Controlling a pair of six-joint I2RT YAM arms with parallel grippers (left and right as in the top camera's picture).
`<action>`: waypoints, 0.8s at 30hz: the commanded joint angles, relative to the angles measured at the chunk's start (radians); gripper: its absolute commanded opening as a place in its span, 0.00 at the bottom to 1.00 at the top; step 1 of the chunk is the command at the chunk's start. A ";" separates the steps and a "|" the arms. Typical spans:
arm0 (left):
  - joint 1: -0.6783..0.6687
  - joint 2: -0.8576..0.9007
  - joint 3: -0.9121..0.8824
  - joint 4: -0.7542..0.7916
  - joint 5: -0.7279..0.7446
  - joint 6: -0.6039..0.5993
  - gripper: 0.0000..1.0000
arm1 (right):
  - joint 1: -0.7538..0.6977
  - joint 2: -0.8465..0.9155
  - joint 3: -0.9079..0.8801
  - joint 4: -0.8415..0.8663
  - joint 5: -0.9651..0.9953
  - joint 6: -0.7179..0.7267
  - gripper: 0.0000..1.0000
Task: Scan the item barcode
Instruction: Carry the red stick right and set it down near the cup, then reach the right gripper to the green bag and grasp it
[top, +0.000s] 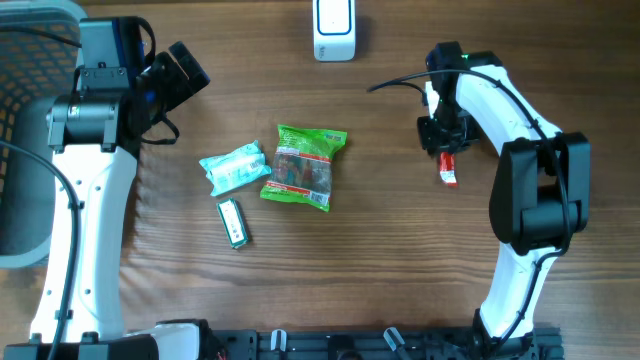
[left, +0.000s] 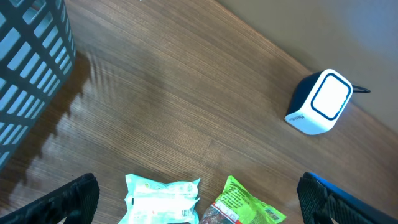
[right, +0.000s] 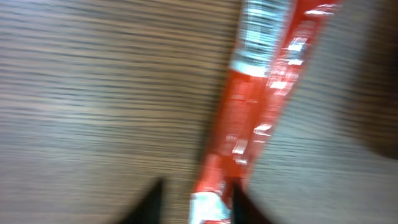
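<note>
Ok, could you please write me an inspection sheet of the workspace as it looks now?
Surface: wooden table, no spill seen.
Job's things: scanner at the far edge; red packet lying on the table below the right gripper.
Clutter: green snack bag and pale teal packet side by side; small green stick pack near them.
Grippers: left gripper open, holding nothing; right gripper has its fingers either side of the red packet's end, and blur hides whether it grips.
Cables: black cable loops off the right arm.
Surroundings: grey basket at the left edge.
</note>
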 joint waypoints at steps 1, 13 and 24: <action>0.005 -0.018 0.015 0.002 0.004 0.019 1.00 | -0.001 0.014 0.006 0.035 -0.143 0.085 0.04; 0.005 -0.018 0.015 0.002 0.004 0.019 1.00 | -0.004 0.014 -0.114 0.214 0.182 0.211 0.04; 0.005 -0.018 0.015 0.002 0.004 0.019 1.00 | -0.010 -0.009 -0.060 0.222 -0.003 0.106 0.05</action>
